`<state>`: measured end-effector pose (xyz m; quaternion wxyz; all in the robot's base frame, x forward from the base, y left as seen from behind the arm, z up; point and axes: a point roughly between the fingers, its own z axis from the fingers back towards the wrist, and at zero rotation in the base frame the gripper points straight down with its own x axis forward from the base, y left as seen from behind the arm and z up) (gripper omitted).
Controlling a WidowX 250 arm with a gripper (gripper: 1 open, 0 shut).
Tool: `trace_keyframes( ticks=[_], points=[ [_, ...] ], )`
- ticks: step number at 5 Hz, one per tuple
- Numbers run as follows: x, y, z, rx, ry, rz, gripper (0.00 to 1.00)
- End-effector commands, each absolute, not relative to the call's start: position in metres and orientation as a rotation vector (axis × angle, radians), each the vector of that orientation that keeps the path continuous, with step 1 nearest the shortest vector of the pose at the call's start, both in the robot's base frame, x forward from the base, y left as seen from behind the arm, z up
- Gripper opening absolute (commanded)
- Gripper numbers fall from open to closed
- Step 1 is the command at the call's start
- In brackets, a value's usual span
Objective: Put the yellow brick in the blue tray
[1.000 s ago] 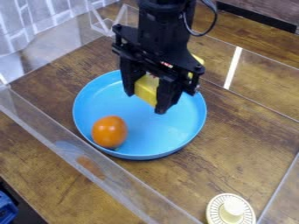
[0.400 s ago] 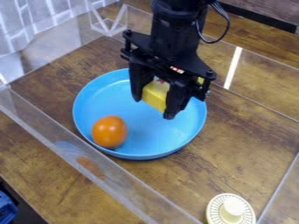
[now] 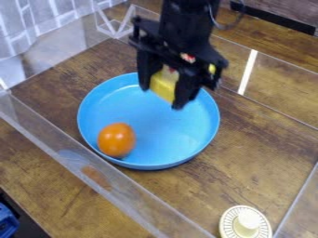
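The yellow brick (image 3: 163, 87) hangs between the black fingers of my gripper (image 3: 168, 96), which is shut on it above the back half of the blue tray (image 3: 168, 139). The brick is off the tray floor, and its label shows between the fingers. The tray is a round light-blue dish on the wooden table. The arm and gripper look blurred from motion.
An orange (image 3: 115, 139) lies in the tray's front left part. A cream ridged disc (image 3: 246, 223) sits at the bottom right edge. Clear plastic walls (image 3: 74, 153) fence the table in front and at the left.
The gripper, still shut on the yellow brick, first drifted right and down over the tray. It has now risen and moved slightly back.
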<state>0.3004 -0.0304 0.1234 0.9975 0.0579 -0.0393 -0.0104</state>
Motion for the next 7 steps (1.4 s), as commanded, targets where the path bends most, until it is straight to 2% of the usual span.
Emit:
trace_keyframes(
  ticks=[1,2,4,7],
  points=[
    [0.309,-0.008,0.149,0.129,-0.125,0.044,0.00],
    [0.310,-0.006,0.143,0.129,-0.117,0.056,0.00],
    [0.296,-0.004,0.134,0.127,-0.100,0.040,0.00],
    [0.299,-0.004,0.117,0.140,-0.094,0.018,0.00]
  ],
)
